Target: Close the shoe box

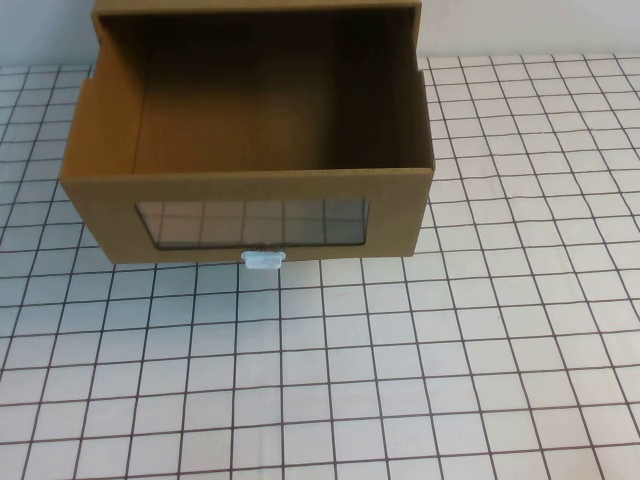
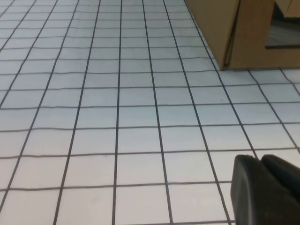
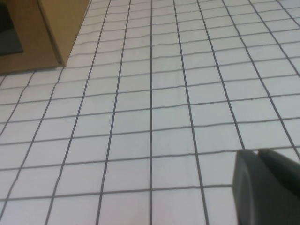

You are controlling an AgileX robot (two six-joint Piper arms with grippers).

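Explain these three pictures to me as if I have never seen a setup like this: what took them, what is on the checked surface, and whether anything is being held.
This is a robot with two arms, each ending in a grasping tool. One picture comes from a raised camera looking down at the table, which is covered in a white cloth with a dark grid. The other two come from cameras on the arms' wrists, low near the cloth.

On the table stands one thing: the shoe box, brown cardboard, with its drawer pulled out toward the camera. The drawer front has a clear window and a small white pull tab just below it.

The arms do not show in the raised view. The left tool and the right tool each show only as a dark tip at the picture's edge, away from the box, holding nothing.
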